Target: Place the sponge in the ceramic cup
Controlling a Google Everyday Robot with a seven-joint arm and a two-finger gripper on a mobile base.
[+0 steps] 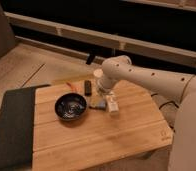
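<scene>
Gripper (104, 95) hangs low over the planked wooden board (108, 140), jaws spread, grasping nothing. The flat blue-grey sponge (96, 104) lies just beside it, between the glossy round bowl (70, 107) and the white tube (112, 105).

On your wooden desk (116, 137) you have a wide dark bowl (70, 107) left of centre, a small black block (88, 87) just behind it, a white tube (111, 105) to its right, and a dark mat (13, 125) covering the left end.
</scene>
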